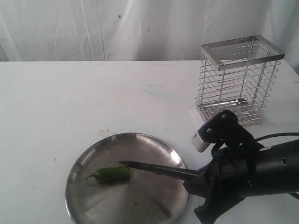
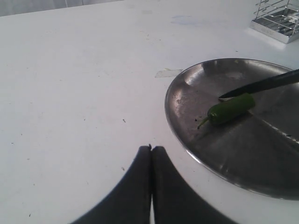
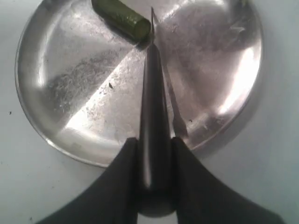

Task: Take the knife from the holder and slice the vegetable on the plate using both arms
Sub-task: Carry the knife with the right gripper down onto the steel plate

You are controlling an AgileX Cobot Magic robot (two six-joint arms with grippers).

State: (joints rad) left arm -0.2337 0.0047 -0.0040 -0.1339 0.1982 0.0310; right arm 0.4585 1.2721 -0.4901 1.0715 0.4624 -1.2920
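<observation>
The right pincer [image 3: 154, 142] clamps the rear of the long slim dark-bladed knife [image 1: 159, 169], whose tip lies at the cut end of the small glossy green chilli [image 1: 113, 174] on the round brushed-steel plate [image 1: 145, 200]. The left pincer [image 2: 151, 150] is closed on nothing, off the plate over the white desk [image 2: 70, 93], so the unsteadied pod may well roll or skid under the blade

No writing, label or number reads anywhere — all blank; unmarked.
</observation>
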